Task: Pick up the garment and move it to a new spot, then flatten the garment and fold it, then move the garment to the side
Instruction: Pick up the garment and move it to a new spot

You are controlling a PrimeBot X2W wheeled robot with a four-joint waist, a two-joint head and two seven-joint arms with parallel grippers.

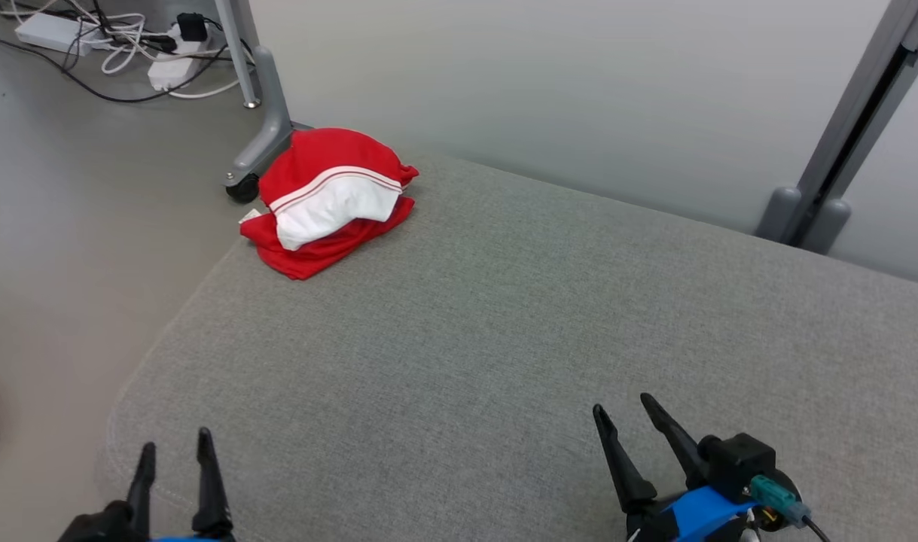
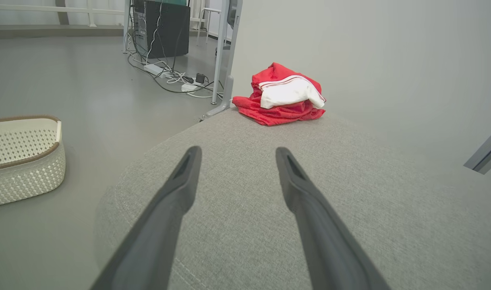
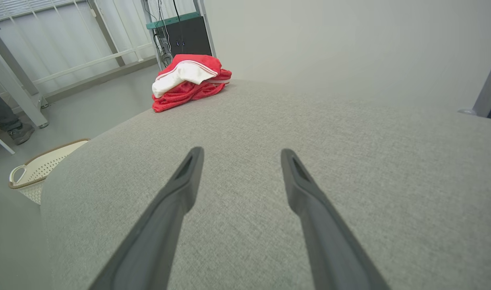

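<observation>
- A wide grey fabric-covered surface [image 1: 504, 316] with a rounded near-left corner lies in front of the robot. Pale grey floor [image 1: 67, 226] is on its left, and a pale wall panel [image 1: 579, 90] runs behind it.
- The garment [image 1: 327, 203] is a loosely heaped red and white bundle at the far left corner of the surface, close to the wall panel. A white section edged with thin stripes lies on top of the red cloth.
- The left gripper [image 1: 176, 444] is low over the near left edge of the surface. Its jaws are spread wide, with nothing between them.
- The right gripper [image 1: 622, 406] is low over the near right part of the surface, with a blue fitting at its base. Its jaws are also spread wide and empty.
- Both grippers are well apart from the garment, with bare grey fabric between.
- A white perforated basket [image 2: 27, 177] with a brown rim stands on the floor to the left of the surface.
- Just behind the garment, a grey frame leg [image 1: 259, 143] on a black wheel stands on the floor. White power strips and tangled cables [image 1: 165, 68] lie behind it.
- In the right wrist view, a person's dark shoe [image 3: 19, 133] rests on the floor at the left edge.
</observation>
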